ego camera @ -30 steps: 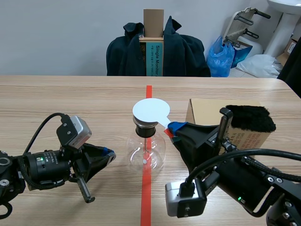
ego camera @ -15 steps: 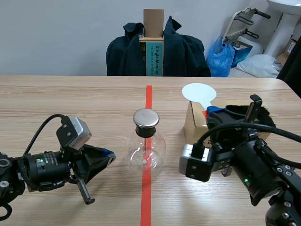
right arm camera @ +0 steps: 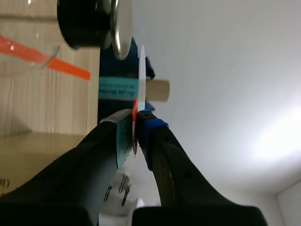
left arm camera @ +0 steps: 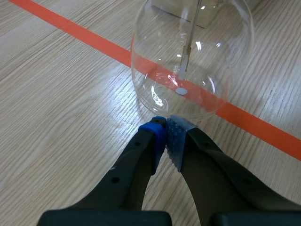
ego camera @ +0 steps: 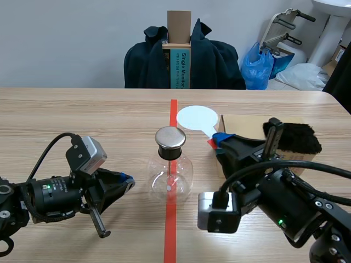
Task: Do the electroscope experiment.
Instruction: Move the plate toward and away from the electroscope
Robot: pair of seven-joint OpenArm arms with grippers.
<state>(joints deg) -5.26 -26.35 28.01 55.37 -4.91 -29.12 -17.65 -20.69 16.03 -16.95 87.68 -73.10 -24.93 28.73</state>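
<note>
Cardboard box (ego camera: 242, 124) near glass flask (ego camera: 171, 176)

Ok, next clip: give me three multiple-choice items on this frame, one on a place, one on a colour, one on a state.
1. The disc is: A in the air by the flask's cap; B let go, lying flat; C inside the flask.
2. The fur on the box is: A white; B red; C black.
3. The left hand is: A open; B shut on nothing; C shut on the flask.

1 A: the right hand holds it up beside the cap.
2 C: it shows black in the scene view.
3 B: its pads meet with nothing between.
</note>
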